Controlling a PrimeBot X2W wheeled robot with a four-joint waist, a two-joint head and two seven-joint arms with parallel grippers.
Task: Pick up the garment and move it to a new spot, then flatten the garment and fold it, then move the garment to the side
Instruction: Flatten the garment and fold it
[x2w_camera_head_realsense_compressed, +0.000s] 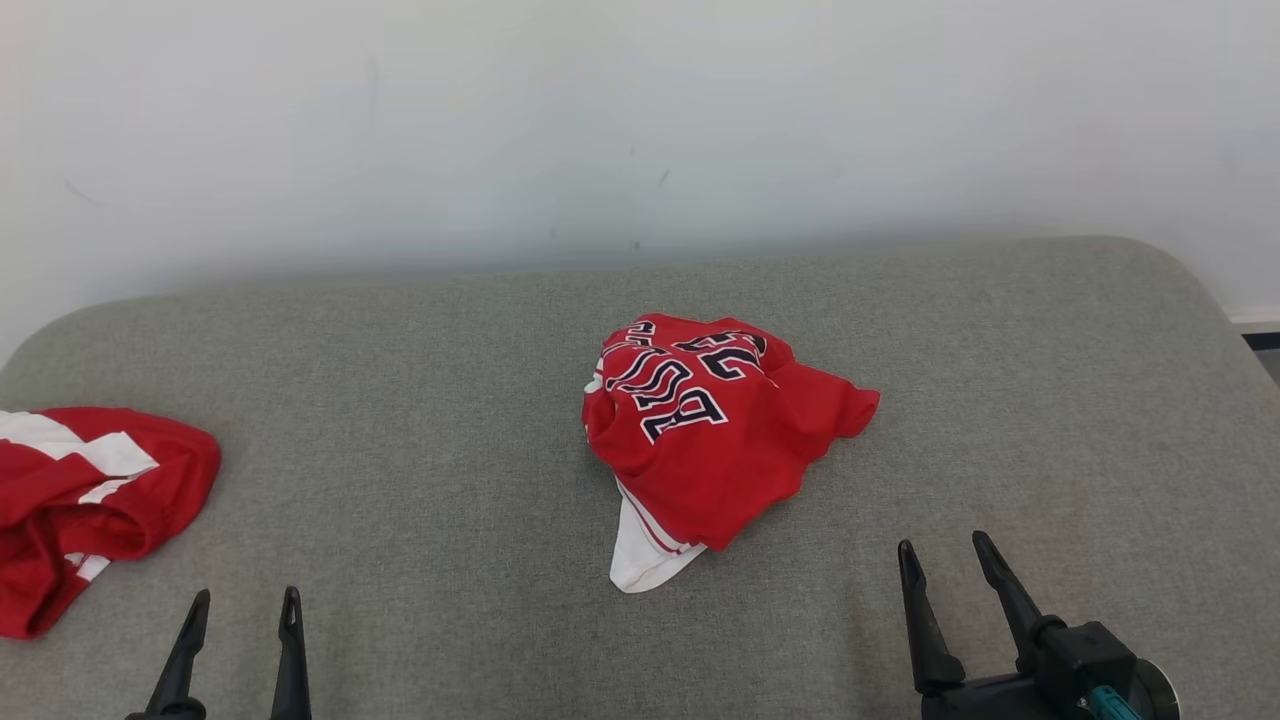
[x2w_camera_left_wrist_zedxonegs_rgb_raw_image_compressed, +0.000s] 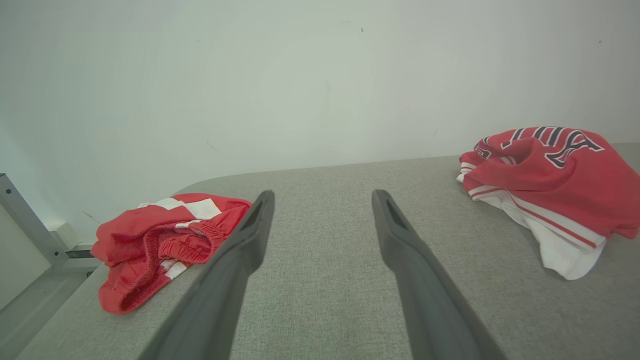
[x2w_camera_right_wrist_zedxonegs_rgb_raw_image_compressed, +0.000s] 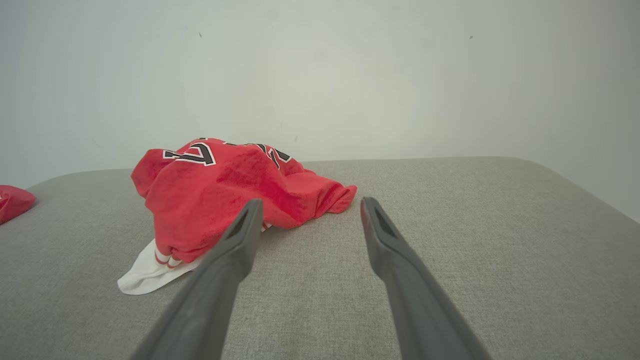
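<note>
I see soft, even, fairly bright light in all three views. The red jersey casts only a faint shadow at its near edge on the grey surface. The white wall looks hazy and slightly grey-green. Wide lenses bow the surface's far edge; the fabric weave reads sharp.

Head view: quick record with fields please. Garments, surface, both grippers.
surface: grey fabric-covered table, white wall behind
garment 1: red jersey, crumpled mid-table, dark lettering on top, white part sticking out at its near edge
garment 2: red and white garment, bunched at the table's left edge
left gripper: open, empty
right gripper: open, empty, short of the jersey, not touching
task state: jersey not yet picked up
</note>
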